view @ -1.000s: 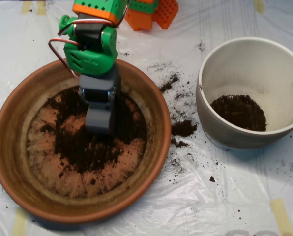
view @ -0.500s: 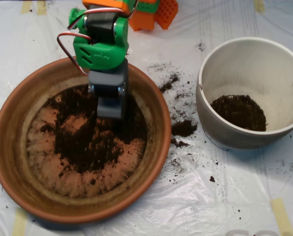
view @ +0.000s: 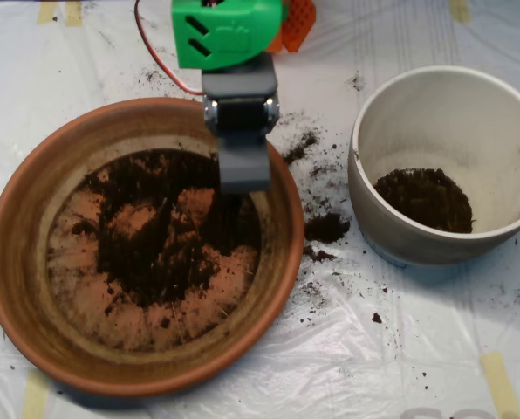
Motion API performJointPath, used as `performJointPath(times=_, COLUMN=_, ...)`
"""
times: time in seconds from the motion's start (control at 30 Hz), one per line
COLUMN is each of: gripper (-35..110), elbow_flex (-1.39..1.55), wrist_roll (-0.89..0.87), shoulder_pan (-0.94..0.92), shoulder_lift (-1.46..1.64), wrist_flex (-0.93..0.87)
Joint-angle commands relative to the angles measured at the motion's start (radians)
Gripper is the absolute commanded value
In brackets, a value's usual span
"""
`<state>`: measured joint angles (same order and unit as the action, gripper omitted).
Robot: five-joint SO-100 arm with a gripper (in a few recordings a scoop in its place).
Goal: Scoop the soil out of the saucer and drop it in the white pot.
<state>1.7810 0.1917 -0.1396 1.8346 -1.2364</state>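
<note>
While soil (view: 160, 240) lies mostly in the saucer (view: 24, 262), the scoop (view: 242, 166) hangs over its upper right rim; whether its fingers are clenched I cannot tell. Pot (view: 504, 96) holds some.

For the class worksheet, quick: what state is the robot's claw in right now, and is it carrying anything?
Claw: over the upper right part of the terracotta saucer; whether it is closed, and any soil aboard, cannot be told.

I see the saucer (view: 16, 262) at left on the worktop (view: 434, 349), the white pot (view: 391, 236) at right, well apart. Soil (view: 155, 244) lies in both, crumbs between them. My claw (view: 243, 175) hangs over the saucer's upper right.
</note>
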Motion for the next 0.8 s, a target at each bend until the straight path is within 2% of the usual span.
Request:
performJointPath(times=0.0, gripper=-1, elbow_flex=0.003, wrist_roll=0.031, shoulder_pan=0.049, shoulder_lift=0.181, wrist_flex=0.002)
performJointPath(times=0.3, gripper=-1, elbow_flex=-0.067, wrist_roll=0.006, shoulder_pan=0.21, shoulder_lift=0.252, wrist_flex=-0.075)
performJointPath(times=0.77, gripper=-1, elbow_flex=-0.588, wrist_roll=-0.063, shoulder_pan=0.486, shoulder_lift=0.003, wrist_flex=-0.319)
